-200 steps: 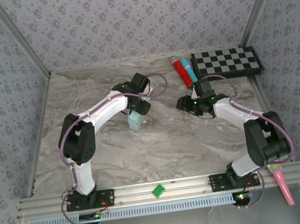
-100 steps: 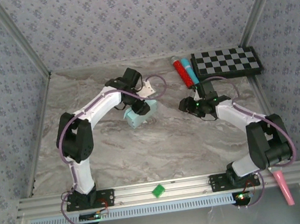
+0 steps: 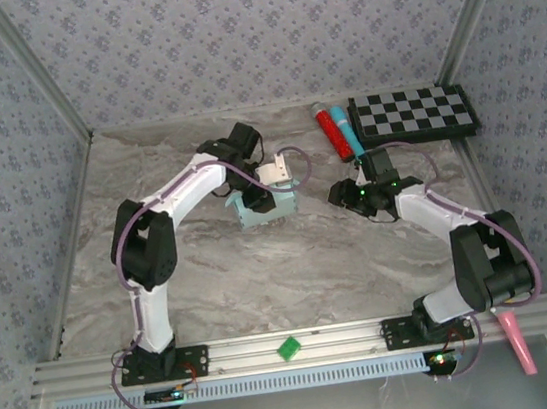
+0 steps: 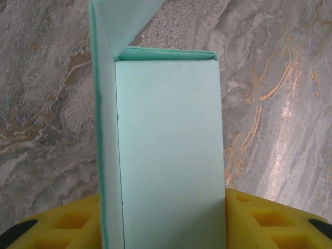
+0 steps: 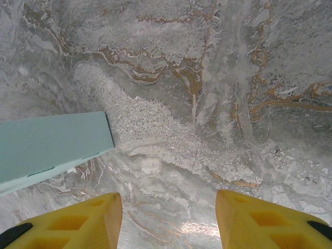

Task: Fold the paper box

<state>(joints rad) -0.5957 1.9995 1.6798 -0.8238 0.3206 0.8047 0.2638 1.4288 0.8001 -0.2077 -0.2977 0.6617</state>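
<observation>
Hiding the near end of the paper box [image 4: 168, 150], the left jaws clamp it, long axis running straight outward; right jaws gape empty.

Left gripper [image 4: 165, 220] clamped around the paper box [image 4: 168, 129]; right gripper [image 5: 168, 218] spread, empty.

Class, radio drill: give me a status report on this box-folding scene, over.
Left gripper shut on the paper box. Right gripper open, empty, box to its left. Checkerboard at the far right, out of the way.

No writing, label or number is legible anywhere.
</observation>
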